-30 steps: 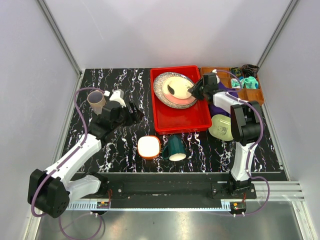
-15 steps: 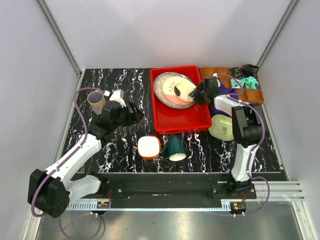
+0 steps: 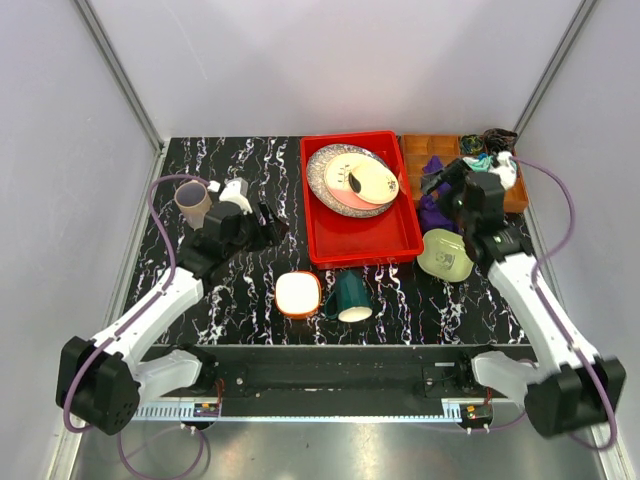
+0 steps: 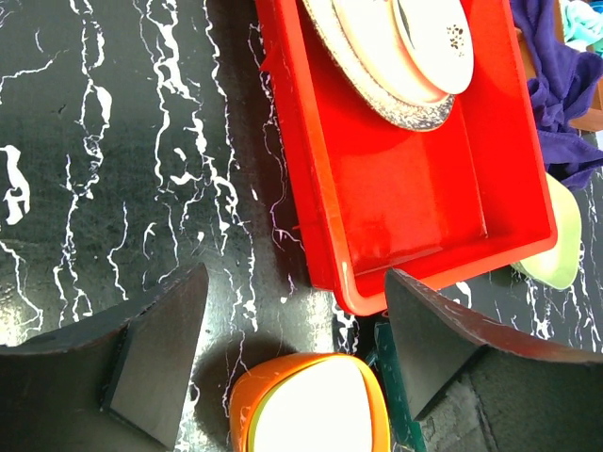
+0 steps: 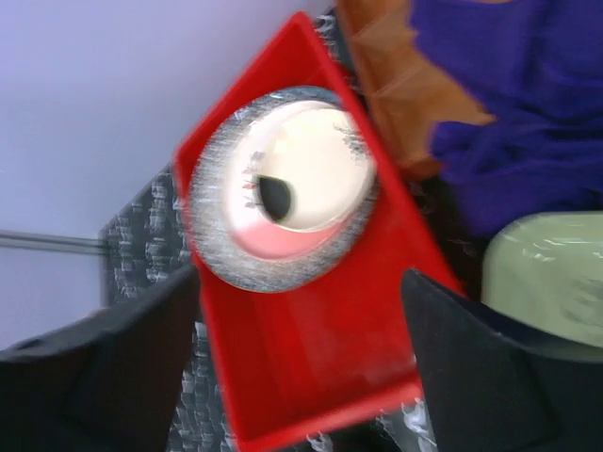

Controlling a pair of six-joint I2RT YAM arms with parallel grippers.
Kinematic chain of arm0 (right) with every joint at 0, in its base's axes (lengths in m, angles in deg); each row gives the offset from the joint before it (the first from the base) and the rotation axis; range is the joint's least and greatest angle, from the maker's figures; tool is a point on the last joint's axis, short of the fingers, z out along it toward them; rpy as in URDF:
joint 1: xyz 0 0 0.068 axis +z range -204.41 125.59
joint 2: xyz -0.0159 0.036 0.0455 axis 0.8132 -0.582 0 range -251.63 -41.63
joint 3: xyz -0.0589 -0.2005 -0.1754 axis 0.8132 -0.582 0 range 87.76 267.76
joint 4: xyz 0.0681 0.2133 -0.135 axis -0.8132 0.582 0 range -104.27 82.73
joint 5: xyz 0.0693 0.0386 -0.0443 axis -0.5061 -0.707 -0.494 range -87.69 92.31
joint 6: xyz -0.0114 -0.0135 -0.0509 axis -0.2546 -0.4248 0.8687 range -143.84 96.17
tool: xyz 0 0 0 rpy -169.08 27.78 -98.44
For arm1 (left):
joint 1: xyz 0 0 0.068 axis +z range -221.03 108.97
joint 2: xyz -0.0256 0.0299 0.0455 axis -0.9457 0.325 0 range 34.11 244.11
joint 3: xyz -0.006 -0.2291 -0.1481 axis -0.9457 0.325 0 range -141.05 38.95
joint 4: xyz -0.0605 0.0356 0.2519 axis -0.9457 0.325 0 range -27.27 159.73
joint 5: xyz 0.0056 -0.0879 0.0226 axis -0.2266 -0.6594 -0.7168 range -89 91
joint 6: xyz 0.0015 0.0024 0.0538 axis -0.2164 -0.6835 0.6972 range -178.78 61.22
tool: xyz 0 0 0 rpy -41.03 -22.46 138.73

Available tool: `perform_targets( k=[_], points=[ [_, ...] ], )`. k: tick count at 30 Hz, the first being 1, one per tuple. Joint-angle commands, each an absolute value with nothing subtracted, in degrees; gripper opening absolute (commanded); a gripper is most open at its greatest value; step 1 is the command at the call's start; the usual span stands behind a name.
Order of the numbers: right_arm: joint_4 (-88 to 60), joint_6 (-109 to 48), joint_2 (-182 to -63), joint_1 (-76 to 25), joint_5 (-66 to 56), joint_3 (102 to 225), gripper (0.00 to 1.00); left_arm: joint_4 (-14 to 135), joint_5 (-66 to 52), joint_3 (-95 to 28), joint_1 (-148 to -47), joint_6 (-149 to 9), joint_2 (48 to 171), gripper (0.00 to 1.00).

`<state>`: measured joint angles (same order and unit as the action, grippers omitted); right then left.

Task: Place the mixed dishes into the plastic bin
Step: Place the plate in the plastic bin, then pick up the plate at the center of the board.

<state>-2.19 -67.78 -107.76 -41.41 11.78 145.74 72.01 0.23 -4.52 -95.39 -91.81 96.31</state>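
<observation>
Nearest the arms, the orange-white bowl (image 3: 298,294) and the dark green mug (image 3: 350,296) sit side by side on the marbled table (image 3: 230,290), just off the red plastic bin (image 3: 368,243) at about seven and six o'clock from it. The mug seems to lie on its side, though that is hard to tell from above. At four o'clock from the bin the light green bowl (image 3: 445,254) rests beside a purple cloth (image 3: 434,212). The left gripper (image 4: 294,282) hangs at nine o'clock from the bin, fingers spread wide with nothing between them. Well out past it, the mauve cup (image 3: 192,200) waits near the table's left edge. In the far half of the bin lie the speckled grey plate (image 3: 336,196), the pink-cream plate (image 3: 340,176) on it, and the pale yellow plate (image 3: 375,182) on top. The right gripper (image 5: 301,282) hovers at two o'clock from the bin over the cloth and the brown compartmented tray (image 3: 417,148), parted and empty. By my count three dishes are in and four remain outside.
</observation>
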Motion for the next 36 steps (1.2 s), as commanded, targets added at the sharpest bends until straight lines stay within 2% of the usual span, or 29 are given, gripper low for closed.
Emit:
perform_targets(
  k=[1,11,16,24,36],
  points=[
    [12.62,-69.71,-98.09,-41.66,22.26,138.76,1.0,67.31,-1.46,-4.3,-94.94,-91.47,97.13,0.79],
    [31.68,-82.18,-87.34,-41.66,24.89,130.3,1.0,64.14,-4.44,-3.59,-93.98,-91.82,98.53,0.79],
    [34.34,-85.09,-86.37,-41.66,26.39,127.41,1.0,63.26,-5.41,-3.24,-93.45,-91.82,98.54,0.8],
    [37.5,-87.82,-93.82,-41.66,27.62,129.33,1.0,63.0,-6.38,-2.45,-92.22,-91.91,98.19,0.8],
    [33.73,-91.16,-99.63,-41.75,31.58,128.89,0.98,63.61,-7.26,-2.27,-90.81,-91.56,98.1,0.8]
  ],
)
